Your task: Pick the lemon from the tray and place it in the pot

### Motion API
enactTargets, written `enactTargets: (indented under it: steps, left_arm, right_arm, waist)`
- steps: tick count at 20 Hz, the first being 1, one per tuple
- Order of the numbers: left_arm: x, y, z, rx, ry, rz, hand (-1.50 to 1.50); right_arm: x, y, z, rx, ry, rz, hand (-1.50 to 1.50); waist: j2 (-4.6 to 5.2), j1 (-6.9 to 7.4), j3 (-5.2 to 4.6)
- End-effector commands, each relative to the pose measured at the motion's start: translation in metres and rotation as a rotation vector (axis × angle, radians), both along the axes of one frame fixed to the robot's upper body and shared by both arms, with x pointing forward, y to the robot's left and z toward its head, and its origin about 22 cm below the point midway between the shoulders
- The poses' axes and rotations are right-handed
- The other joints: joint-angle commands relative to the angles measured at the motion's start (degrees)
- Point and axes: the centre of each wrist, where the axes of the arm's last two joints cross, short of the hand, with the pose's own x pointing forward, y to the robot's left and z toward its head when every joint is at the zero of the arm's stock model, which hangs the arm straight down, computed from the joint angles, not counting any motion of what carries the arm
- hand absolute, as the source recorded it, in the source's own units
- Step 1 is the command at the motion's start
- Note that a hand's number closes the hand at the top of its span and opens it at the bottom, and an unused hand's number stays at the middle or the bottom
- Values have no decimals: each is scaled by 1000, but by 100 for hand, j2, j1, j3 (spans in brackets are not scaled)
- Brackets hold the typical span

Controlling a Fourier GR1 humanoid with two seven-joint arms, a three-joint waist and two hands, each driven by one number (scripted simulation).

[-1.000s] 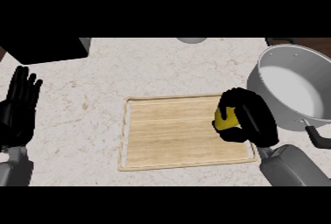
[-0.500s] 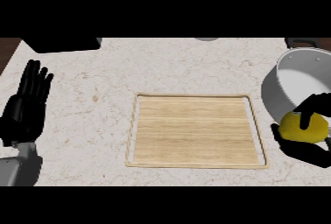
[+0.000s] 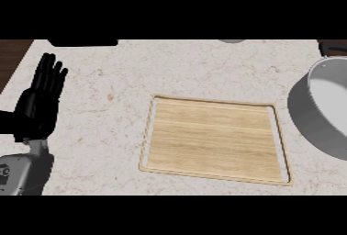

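The wooden tray [image 3: 215,137] lies bare in the middle of the counter, with no lemon on it. Part of the grey pot [image 3: 324,114] shows at the right edge, its pale inside cut off by the frame. No lemon shows anywhere. My left hand [image 3: 39,105] rests at the left edge, open with fingers pointing up. My right hand is out of the picture.
A dark object [image 3: 82,42] sits at the counter's far edge, top left. A small grey item [image 3: 232,41] peeks in at the top. The speckled counter [image 3: 122,82] runs between my left hand and the tray.
My right hand, shut on the lemon, lifted it off the tray, carried it right toward the pot, and has left the view. The view has shifted, so the tray sits further right.
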Motion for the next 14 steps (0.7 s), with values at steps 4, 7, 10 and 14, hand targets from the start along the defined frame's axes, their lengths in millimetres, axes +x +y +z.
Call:
enactTargets:
  steps: [4, 7, 10, 14]
  left_arm:
    - [14, -17, 23, -7, -6, -25, 0]
    - [17, -32, 0, 18, -15, -23, 0]
    - [9, -1, 2, -1, -2, -40, 0]
    - [8, -23, 9, -1, -10, -45, 0]
  right_arm:
    - [13, -76, -12, 35, 23, 9, 150]
    - [25, -91, -28, 3, 36, 20, 150]
    - [41, -94, -47, 5, 51, 7, 150]
    - [63, -103, -69, -8, 96, -1, 150]
  waist:
    - [29, 143, 4]
    - [37, 159, 2]
    - [29, 174, 0]
    - [44, 243, 5]
